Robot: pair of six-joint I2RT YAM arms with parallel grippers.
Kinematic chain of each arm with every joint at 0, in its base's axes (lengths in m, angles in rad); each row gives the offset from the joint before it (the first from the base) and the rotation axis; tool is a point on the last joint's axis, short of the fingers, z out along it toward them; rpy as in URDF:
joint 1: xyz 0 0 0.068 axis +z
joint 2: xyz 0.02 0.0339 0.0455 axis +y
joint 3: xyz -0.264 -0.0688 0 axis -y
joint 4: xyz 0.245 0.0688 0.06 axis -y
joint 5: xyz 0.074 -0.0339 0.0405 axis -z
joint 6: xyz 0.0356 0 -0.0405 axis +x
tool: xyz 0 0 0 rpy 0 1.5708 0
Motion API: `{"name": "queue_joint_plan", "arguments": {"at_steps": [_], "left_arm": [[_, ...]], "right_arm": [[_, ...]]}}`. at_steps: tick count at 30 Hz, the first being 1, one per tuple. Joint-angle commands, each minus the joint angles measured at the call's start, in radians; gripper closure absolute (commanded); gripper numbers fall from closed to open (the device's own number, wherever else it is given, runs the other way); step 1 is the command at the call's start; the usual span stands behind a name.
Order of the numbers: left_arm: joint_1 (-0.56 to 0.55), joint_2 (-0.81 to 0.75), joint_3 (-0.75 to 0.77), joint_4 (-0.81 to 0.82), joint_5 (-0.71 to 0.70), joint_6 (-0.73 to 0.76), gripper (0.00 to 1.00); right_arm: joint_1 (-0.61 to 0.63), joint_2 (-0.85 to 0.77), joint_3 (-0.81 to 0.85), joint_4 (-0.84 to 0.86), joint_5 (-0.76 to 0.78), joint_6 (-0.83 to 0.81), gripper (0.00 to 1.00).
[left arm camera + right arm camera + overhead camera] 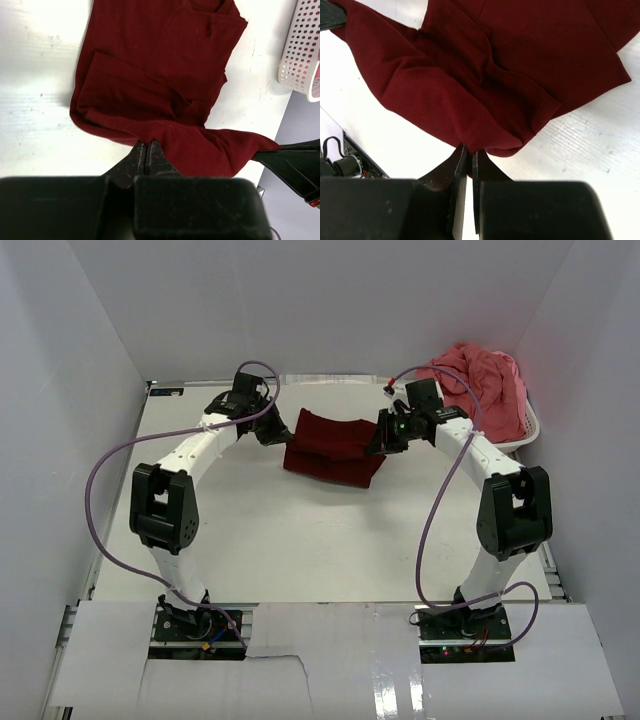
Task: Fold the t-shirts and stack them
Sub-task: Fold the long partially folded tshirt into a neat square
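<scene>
Held maroon shirt [333, 448] mid-fold, edge pinched tight in left fingers [150, 152] and right fingers [464, 156]. Likely needed an even carry across next.

No text, label, brand, number or sign can be read in any view; the dark maroon t-shirt [333, 448] shows plain cloth with no legible tag, and any markings on the base electronics [195, 625] are too small to read
</scene>
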Motion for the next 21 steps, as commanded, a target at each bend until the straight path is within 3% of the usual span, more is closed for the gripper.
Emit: {"name": "queue_joint_plan", "arguments": {"at_steps": [1, 17, 21], "left_arm": [[0.005, 0.029, 0.083, -0.014, 0.044, 0.011, 1.0], [0.026, 0.3, 0.5, 0.01, 0.051, -0.016, 1.0], [0.032, 0.379, 0.546, 0.116, 0.058, -0.03, 1.0]], "right_arm": [[-0.013, 0.033, 0.09, -0.018, -0.005, -0.018, 0.92], [-0.104, 0.236, 0.4, -0.059, 0.0, -0.004, 0.92], [-0.138, 0.34, 0.481, -0.033, 0.014, 0.012, 0.92]]}}
